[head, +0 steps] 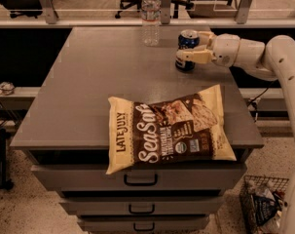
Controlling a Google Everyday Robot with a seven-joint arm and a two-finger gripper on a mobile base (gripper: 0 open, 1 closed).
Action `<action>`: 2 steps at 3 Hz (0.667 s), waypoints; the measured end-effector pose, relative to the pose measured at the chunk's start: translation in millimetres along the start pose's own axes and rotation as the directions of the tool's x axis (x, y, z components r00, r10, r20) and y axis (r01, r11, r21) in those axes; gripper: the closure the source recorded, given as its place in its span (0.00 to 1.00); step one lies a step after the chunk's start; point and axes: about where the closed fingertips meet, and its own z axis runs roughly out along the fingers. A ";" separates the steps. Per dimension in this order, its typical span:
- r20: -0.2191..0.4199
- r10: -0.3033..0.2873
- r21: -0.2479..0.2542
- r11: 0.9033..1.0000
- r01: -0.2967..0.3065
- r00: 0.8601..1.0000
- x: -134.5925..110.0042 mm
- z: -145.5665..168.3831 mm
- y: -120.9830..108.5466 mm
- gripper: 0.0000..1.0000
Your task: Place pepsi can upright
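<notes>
The pepsi can is dark blue with a silver top. It stands about upright at the far right of the grey tabletop, its base on or just above the surface. My gripper reaches in from the right and is opening around the can, with one pale finger across its front and the other behind its top. The white arm runs off to the right edge.
A clear plastic water bottle stands at the back of the table, left of the can. A large Late July Sea Salt chip bag lies flat near the front edge. The cabinet's drawers are below, and a wire basket sits on the floor at right.
</notes>
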 end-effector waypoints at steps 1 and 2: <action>-0.004 -0.005 -0.007 1.000 0.005 1.000 -2.8 2.1 1.2 0.00; -0.038 -0.050 0.021 0.999 0.050 0.998 -24.1 -14.9 2.9 0.00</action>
